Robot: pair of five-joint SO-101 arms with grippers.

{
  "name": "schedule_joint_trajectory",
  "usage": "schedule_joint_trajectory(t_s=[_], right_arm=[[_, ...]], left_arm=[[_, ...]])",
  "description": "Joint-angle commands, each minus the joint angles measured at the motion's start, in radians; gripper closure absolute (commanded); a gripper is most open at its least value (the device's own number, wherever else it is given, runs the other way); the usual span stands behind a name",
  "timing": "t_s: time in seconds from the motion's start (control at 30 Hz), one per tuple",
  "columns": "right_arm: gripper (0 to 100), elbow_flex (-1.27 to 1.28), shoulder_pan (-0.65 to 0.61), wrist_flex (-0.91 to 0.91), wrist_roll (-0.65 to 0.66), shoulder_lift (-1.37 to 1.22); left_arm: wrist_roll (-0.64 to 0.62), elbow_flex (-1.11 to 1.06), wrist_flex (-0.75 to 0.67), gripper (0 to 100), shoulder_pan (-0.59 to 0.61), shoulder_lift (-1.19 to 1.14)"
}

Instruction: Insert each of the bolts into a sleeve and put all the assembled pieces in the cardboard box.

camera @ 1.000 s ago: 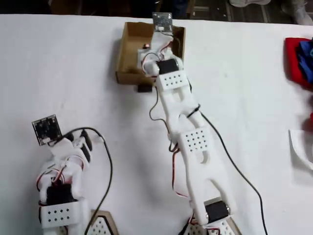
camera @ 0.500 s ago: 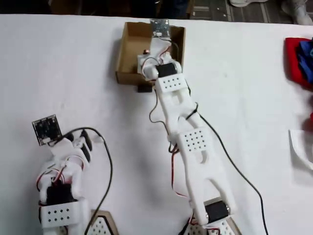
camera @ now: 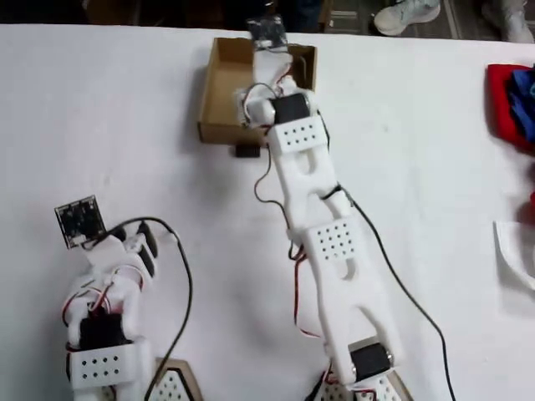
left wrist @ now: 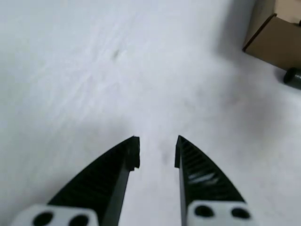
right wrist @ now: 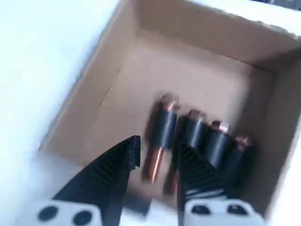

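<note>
Your black right gripper point(right wrist: 158, 145), slightly parted and empty, hovers over four black-sleeved copper bolts point(right wrist: 194, 134) lying side by side in the brown cardboard box point(right wrist: 197, 28).

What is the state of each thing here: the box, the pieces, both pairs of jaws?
cardboard box, open at the top, holding pieces.
assembled pieces, four, lying side by side inside the box.
dark cylinder, lying on the table outside the box.
left jaws, open, empty, over the table.
right jaws, open, empty, above the box.
</note>
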State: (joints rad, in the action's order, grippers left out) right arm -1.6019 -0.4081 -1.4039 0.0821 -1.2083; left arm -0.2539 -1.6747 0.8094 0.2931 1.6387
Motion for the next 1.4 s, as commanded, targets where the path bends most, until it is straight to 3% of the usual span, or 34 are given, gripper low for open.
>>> schedule_joint_trajectory(t_s=[0.0,0.13,0.2,0.4,0.6,1.07,1.37], right_arm=[[87.9,-0.063,-0.030,-0.174,0.318,0.107],[86.4,-0.054,-0.058,-0.358,0.692,0.099],[86.2,-0.031,-0.067,-0.363,0.784,0.088],[86.1,-0.028,-0.071,-0.331,0.810,0.018],[78.1,-0.031,-0.074,-0.329,0.864,-0.076],[81.4,-0.026,-0.074,-0.188,0.865,-0.193],[81.5,-0.064,-0.091,-0.367,0.919,-0.185]], left_arm=[[-0.002,-0.025,0.005,85,-0.009,0.012],[0.000,-0.025,0.005,85,-0.009,0.012],[0.000,-0.025,0.003,85,-0.009,0.012],[0.000,-0.025,0.005,85,-0.006,0.012],[0.000,-0.025,0.005,85,-0.006,0.012],[0.000,-0.025,0.005,85,-0.006,0.012],[0.000,-0.025,0.000,85,-0.006,0.012]])
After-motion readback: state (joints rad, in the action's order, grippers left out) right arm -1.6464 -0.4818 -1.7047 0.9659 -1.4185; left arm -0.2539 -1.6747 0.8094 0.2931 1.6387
